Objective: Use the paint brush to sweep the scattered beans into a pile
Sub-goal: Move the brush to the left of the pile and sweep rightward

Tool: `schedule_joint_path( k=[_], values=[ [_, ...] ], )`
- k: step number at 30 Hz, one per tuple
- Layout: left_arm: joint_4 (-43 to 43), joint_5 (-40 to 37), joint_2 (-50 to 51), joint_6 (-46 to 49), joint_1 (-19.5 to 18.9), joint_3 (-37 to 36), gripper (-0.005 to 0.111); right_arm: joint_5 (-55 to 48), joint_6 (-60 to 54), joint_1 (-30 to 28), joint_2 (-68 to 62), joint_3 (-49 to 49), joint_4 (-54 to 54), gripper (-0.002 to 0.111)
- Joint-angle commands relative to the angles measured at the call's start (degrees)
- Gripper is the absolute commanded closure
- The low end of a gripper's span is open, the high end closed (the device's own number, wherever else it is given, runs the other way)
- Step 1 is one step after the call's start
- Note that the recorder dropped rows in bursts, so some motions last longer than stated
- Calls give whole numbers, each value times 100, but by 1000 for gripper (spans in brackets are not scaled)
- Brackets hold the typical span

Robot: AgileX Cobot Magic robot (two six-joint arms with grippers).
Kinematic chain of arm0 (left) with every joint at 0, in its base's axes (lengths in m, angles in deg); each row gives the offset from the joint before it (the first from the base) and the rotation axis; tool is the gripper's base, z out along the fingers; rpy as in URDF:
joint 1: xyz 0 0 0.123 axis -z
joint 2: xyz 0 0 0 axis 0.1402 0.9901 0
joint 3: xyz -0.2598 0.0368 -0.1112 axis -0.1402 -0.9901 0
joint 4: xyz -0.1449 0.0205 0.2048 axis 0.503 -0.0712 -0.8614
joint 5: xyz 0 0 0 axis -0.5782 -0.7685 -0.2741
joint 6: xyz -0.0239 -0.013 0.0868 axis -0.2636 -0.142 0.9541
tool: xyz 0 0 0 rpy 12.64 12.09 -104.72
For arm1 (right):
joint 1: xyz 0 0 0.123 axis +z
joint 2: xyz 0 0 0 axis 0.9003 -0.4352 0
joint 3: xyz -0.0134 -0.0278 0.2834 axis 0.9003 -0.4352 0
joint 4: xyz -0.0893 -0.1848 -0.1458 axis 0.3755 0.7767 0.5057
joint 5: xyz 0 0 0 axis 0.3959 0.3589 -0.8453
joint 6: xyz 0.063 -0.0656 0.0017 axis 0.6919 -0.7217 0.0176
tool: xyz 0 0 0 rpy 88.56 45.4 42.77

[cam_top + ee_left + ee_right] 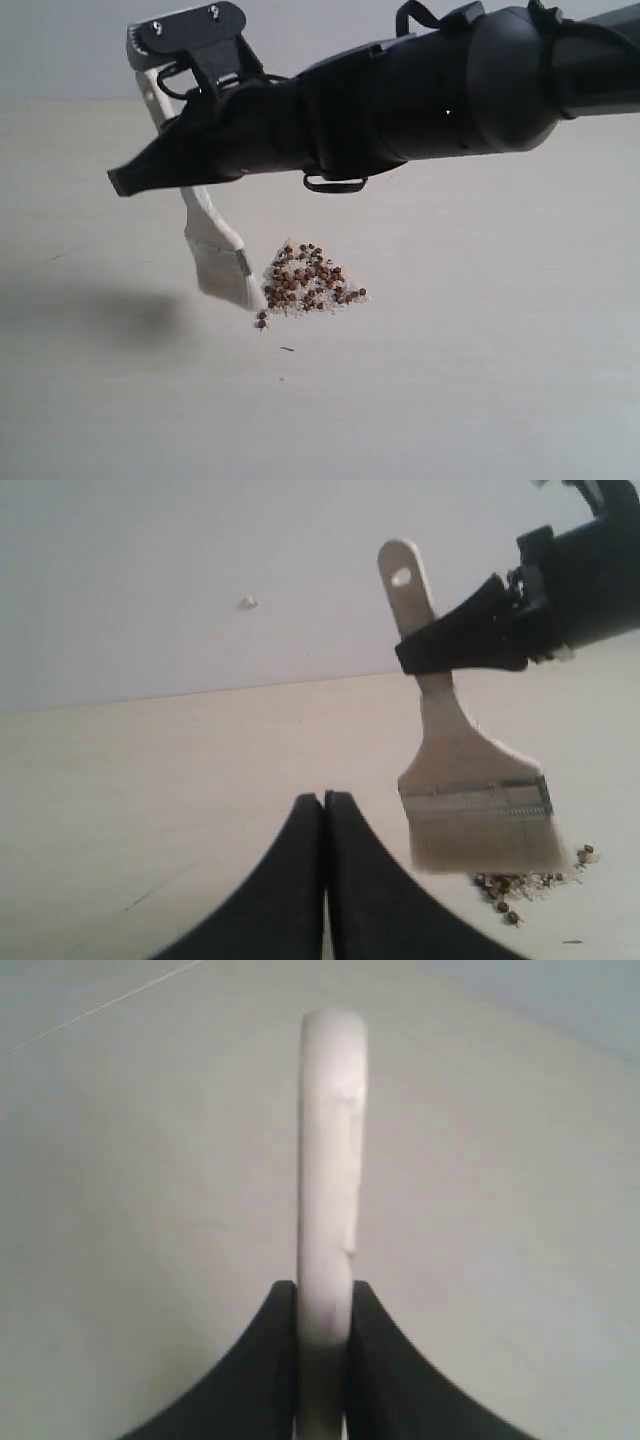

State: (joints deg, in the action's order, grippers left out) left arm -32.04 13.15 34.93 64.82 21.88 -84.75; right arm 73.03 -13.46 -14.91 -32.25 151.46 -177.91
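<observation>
The paint brush (218, 250) hangs bristles down, its pale handle slanting up into my right gripper (172, 160), which is shut on it. Seen edge on in the right wrist view, the handle (330, 1140) is pinched between the jaws of the right gripper (325, 1295). The beans (308, 281) lie in a small triangular heap with pale crumbs, just right of the white bristles (228, 282). A few stray beans (262, 320) sit below the heap's left corner. In the left wrist view the brush (478, 800) stands in front of the beans (520, 885). My left gripper (323, 798) is shut and empty, apart from both.
The pale wooden table (480, 380) spreads around the heap. A tiny dark fleck (287, 349) lies in front of the beans. A lone white speck (247, 603) shows on the light background in the left wrist view. My right arm (430, 85) spans the upper exterior view.
</observation>
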Motion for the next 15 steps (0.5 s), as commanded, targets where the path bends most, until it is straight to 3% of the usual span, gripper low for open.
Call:
schedule_joint_path(
  k=[1,9,15],
  values=[
    [51,11,-19,-13,-14,-3,107,1974,502,590,208,393,-48,108],
    [51,11,-19,-13,-14,-3,107,4826,2695,1977,95,147,1752,108],
    [51,11,-19,-13,-14,-3,107,5046,4212,2205,-388,-462,2294,108]
  ],
)
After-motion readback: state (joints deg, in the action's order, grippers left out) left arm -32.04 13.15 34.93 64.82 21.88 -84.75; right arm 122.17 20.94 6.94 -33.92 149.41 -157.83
